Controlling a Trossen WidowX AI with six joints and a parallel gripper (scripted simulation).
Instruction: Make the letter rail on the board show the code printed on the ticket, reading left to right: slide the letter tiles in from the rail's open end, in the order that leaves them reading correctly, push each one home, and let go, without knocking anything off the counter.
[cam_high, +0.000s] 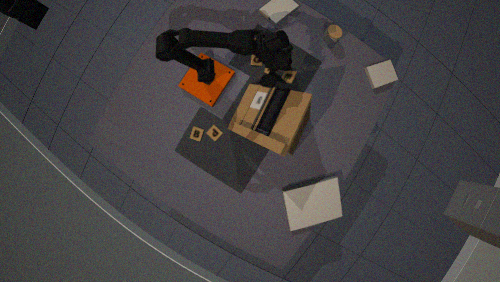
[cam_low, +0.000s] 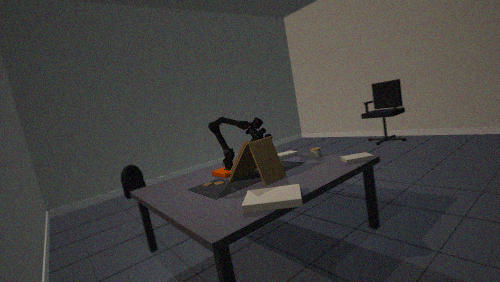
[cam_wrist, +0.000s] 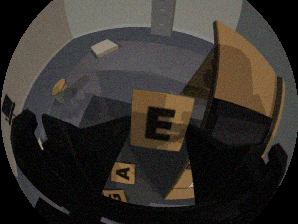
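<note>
My gripper (cam_high: 283, 75) (cam_wrist: 159, 124) is shut on the E tile (cam_high: 289, 76) (cam_wrist: 174, 138), a square wooden tile held upright above the dark mat, beside the board's upper end. The A tile (cam_wrist: 123, 173) and the G tile (cam_wrist: 115, 195) lie on the mat below. Two more tiles, one (cam_high: 196, 133) and another (cam_high: 214, 132), lie on the mat's other part; their letters are unclear. The wooden board (cam_high: 295, 107) (cam_low: 268, 160) (cam_wrist: 245, 75) stands like a tent. Its white ticket (cam_high: 258, 100) is too small to read. The rail's inside is hard to make out.
White blocks lie around the table: a large one (cam_high: 313, 204) (cam_low: 272, 197), one (cam_high: 381, 74) (cam_low: 357, 158) (cam_wrist: 104, 48) and one (cam_high: 279, 9) at the back. A cup (cam_high: 334, 33) (cam_low: 315, 152) (cam_wrist: 60, 88) stands beyond the mat. The arm's orange base (cam_high: 210, 92) (cam_low: 220, 173) is beside the board.
</note>
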